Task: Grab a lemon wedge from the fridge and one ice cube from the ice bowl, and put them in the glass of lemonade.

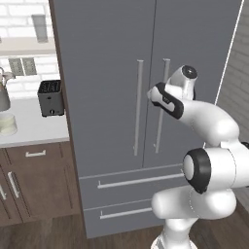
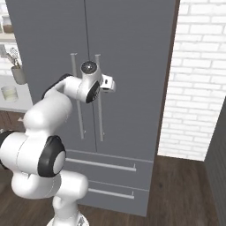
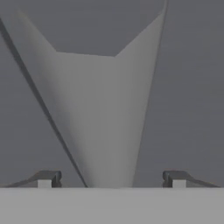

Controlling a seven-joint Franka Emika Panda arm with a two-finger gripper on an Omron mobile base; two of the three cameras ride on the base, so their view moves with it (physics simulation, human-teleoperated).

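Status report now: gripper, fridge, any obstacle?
Gripper open, a fridge door handle between its fingertips. Fridge doors closed. Lemon wedge not yet reached. Nothing in the way.

Fridge (image 1: 107,73) plain grey w/ silver handles (image 1: 138,107); toaster (image 1: 50,97) black; cabinets (image 1: 34,180) dark brown; brick wall (image 2: 198,88) white.

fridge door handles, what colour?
Silver-grey bars on the grey fridge; the handles show best in the left base view.
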